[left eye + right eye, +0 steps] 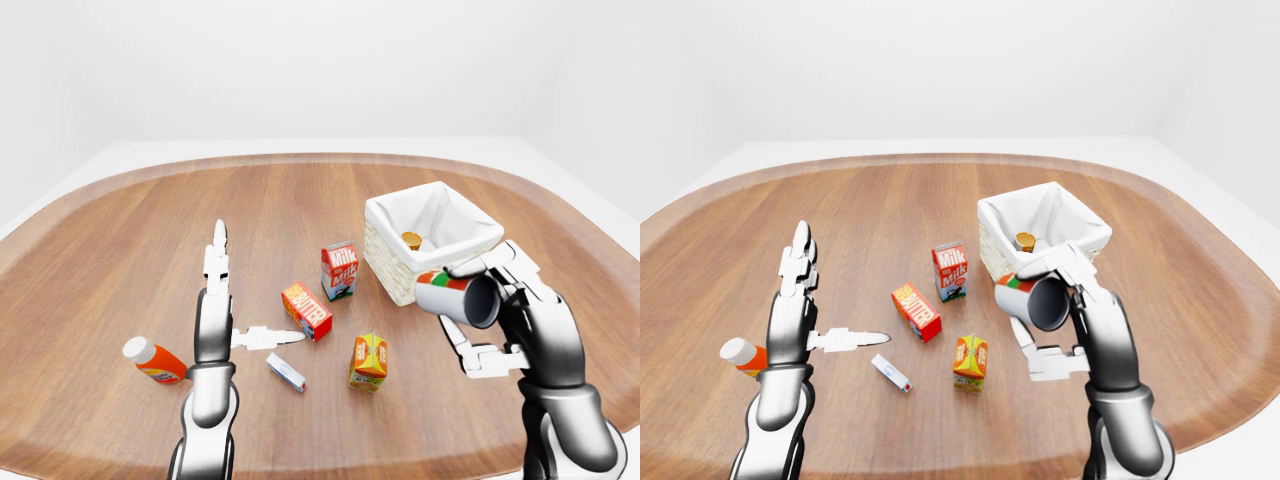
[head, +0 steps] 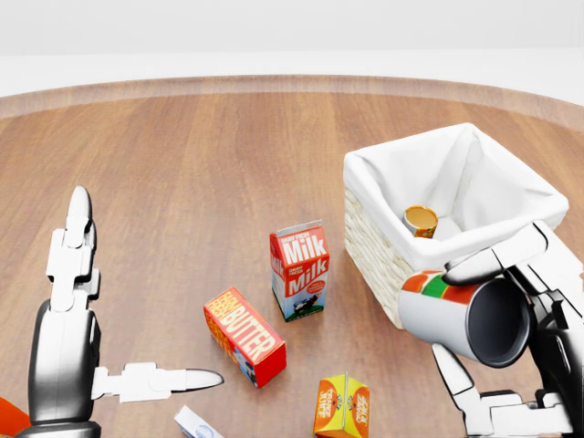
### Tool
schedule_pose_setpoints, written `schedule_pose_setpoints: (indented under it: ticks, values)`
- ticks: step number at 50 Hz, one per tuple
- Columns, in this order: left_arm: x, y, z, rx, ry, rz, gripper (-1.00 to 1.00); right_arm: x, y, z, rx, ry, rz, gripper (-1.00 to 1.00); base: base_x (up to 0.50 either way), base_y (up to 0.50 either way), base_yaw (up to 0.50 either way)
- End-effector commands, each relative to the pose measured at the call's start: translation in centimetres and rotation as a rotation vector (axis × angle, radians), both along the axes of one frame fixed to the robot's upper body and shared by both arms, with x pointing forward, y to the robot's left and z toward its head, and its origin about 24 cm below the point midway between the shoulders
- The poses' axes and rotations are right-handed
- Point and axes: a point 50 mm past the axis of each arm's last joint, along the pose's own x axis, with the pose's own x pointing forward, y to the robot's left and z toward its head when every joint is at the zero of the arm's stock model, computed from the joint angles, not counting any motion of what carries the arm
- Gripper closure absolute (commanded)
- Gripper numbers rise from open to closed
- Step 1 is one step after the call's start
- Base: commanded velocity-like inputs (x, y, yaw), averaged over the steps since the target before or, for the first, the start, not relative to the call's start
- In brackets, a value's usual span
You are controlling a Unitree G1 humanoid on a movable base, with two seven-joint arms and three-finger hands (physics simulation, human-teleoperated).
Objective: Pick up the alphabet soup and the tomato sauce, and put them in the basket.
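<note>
R robot hand (image 2: 497, 310) is closed on a can (image 2: 465, 315) w/ red/green label, held on its side above the worktop (image 2: 182, 182), just beside the basket's (image 2: 415, 274) near wall in head view. A 2nd can (image 2: 421, 220) is seen inside the basket on the white liner. L robot hand (image 1: 235, 310) is held open w/ fingers spread, nothing gripped, left of butter (image 2: 244, 336) and milk (image 2: 299, 270).
</note>
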Motion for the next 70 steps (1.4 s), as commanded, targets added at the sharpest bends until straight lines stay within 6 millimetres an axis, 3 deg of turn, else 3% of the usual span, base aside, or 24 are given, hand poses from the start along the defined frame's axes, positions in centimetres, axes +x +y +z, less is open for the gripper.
schedule_pose_setpoints:
  ticks: [1,12,25,35,60,63,70]
  values:
    - [0.0,0.0,0.1,0.001,-0.004,0.000,-1.00,0.3,0.0,3.6,-0.027,-0.197,-0.008,1.00,0.00,0.00,0.00]
    - [0.1,0.0,0.1,-0.001,-0.003,0.000,-1.00,2.4,-0.1,5.7,-0.059,-0.307,-0.030,1.00,0.00,0.00,0.00]
    - [0.1,0.1,-0.2,-0.001,0.007,0.003,-1.00,5.0,-0.4,6.7,-0.086,-0.335,-0.064,1.00,0.00,0.00,0.00]
    - [0.0,0.0,0.0,0.000,0.000,0.001,-1.00,9.2,-0.3,5.7,-0.126,-0.242,-0.112,1.00,0.00,0.00,0.00]
    - [0.1,0.0,0.0,-0.001,0.001,0.001,-1.00,18.0,-2.5,1.8,-0.189,0.050,-0.329,1.00,0.00,0.00,0.00]
    - [0.1,0.0,0.0,-0.001,0.001,0.000,-1.00,19.4,-3.1,0.6,-0.206,0.130,-0.375,1.00,0.00,0.00,0.00]
    - [0.1,0.0,0.1,-0.001,-0.004,-0.001,-1.00,20.9,-3.8,0.1,-0.225,0.196,-0.440,1.00,0.00,0.00,0.00]
